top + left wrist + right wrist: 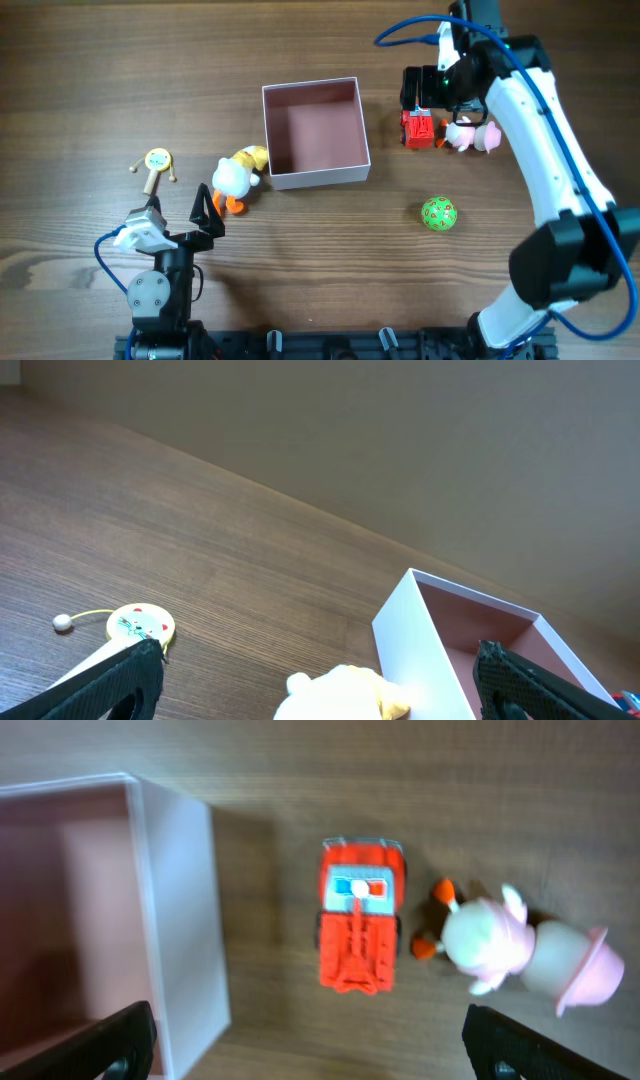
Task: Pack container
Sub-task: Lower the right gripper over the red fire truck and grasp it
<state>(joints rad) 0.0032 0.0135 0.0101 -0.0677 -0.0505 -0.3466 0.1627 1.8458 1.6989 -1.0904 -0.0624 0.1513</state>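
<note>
The container [320, 177] is a square box with white walls and a dusty-pink inside, standing empty at the table's middle. It also shows in the left wrist view [420, 640] and the right wrist view [180, 910]. My right gripper [425, 100] [305, 1015] is open and empty, hovering over a red toy truck [419, 128] [360, 925] right of the container. A pink pig toy [473, 135] [500, 940] lies beside the truck. My left gripper [178, 212] [318, 660] is open and empty, raised at the front left, facing a white and yellow duck toy [238, 175] [340, 695] that lies against the container's left wall.
A yellow rattle drum toy [157, 165] [140, 624] lies left of the duck. A green ball [438, 213] lies at the front right, apart from the other toys. The right arm reaches in from the front right edge.
</note>
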